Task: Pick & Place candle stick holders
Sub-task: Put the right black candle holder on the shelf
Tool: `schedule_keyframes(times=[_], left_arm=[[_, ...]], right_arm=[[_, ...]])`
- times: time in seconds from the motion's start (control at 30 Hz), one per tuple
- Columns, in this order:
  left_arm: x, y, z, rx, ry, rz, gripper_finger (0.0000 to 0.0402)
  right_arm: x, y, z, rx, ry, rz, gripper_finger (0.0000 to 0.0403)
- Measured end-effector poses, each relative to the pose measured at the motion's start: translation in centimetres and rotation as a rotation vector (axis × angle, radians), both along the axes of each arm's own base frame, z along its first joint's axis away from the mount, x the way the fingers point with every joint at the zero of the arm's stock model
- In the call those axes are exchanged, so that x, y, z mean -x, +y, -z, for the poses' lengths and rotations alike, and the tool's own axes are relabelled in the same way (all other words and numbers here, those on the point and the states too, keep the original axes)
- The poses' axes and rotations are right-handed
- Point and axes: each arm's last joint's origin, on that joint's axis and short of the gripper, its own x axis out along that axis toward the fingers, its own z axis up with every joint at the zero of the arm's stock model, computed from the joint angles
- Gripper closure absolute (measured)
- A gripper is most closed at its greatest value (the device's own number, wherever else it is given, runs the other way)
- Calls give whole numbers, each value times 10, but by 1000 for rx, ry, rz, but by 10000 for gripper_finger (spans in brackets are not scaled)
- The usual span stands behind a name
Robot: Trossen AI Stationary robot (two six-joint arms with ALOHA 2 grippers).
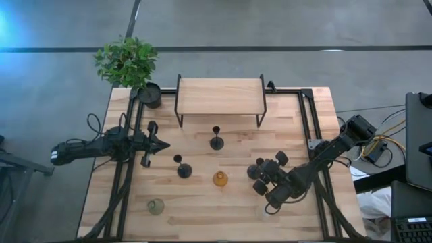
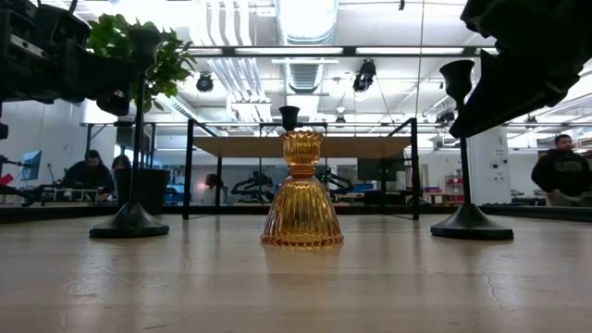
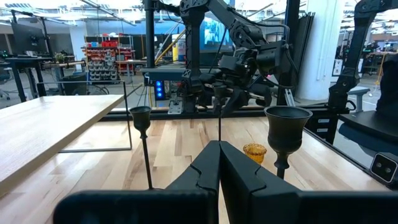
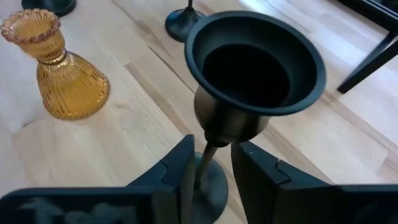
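Right tool (image 4: 210,171), fingers narrowly apart around the stem of 1 candlestick (image 4: 252,74) standing right of the amber vase (image 1: 220,179). 2 more candlesticks (image 1: 183,167) (image 1: 217,140) stand left of and behind the vase. Left tool (image 1: 162,144) closed, empty, farther left.

I worked in an open robotics lab or workshop. Beyond my wooden surface (image 1: 223,202) were ceiling strip lights (image 2: 301,18) and exposed ducting, people seated at workstations (image 2: 88,171), a monitor (image 3: 25,37), shelving with red bins (image 3: 102,53), and another dark robot arm (image 3: 236,37) on a black frame.
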Motion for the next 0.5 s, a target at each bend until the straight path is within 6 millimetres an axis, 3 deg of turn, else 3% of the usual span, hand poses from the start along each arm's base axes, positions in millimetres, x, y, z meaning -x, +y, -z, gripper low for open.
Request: schedule_keyframes(times=[0.3,0.5], left_arm=[[0,0,0,0,0,0,387],[0,0,0,0,0,0,387]], right_arm=[[-3,-1,0,4,-3,-6,384],[-4,-4,-1,7,-5,2,389]])
